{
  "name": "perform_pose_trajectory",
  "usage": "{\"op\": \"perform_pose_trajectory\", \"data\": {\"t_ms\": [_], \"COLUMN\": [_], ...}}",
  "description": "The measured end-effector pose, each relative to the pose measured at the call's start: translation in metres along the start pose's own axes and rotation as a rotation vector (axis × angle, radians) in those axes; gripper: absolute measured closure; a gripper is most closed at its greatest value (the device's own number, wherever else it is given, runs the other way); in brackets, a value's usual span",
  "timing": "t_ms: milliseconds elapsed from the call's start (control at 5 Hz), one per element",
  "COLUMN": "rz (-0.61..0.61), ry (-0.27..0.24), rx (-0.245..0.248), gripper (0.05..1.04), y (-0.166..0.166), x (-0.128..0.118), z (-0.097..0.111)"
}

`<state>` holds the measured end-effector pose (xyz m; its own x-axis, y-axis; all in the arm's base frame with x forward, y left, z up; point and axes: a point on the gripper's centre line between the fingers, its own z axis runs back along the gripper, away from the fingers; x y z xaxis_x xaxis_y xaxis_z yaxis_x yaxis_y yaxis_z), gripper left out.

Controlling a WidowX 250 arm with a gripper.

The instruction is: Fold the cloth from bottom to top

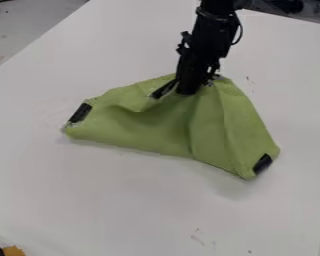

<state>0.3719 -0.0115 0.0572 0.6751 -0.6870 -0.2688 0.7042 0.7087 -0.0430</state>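
The gripper [186, 91] hangs down from the top edge over the upper middle of the green cloth [149, 130], low against its surface. Wide and rumpled, the cloth has raised creases running down from beside the gripper. Black patches mark its left corner and its lower right corner. Another black strip lies at a slant just left of the gripper, by the cloth's upper edge. The gripper hides part of that upper edge, and some fabric is held in it.
A white table [122, 200] bears the cloth and has a few faint reddish marks. An orange-yellow object [14, 251] with a black part beside it shows at the bottom left corner. Dark items stand beyond the table's far edge at the top right.
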Motion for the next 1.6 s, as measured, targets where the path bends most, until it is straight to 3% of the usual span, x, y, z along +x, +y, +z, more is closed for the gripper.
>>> {"op": "perform_pose_trajectory", "data": {"t_ms": [200, 400, 800, 1000, 1400, 1600], "rz": [-0.037, -0.05, -0.072, -0.066, 0.037, 0.139], "ry": [-0.067, -0.147, -0.208, -0.28, -0.396, -0.405], "rx": [-0.009, 0.006, 0.038, 0.102, 0.205, 0.163], "gripper": [0.94, 0.74, 0.159, 0.07, 0.079, 0.081], "y": [0.004, 0.004, -0.008, -0.009, -0.019, -0.025], "x": [0.021, 0.034, 0.049, 0.048, 0.053, 0.054], "z": [-0.009, -0.015, -0.028, -0.007, 0.026, 0.028]}}
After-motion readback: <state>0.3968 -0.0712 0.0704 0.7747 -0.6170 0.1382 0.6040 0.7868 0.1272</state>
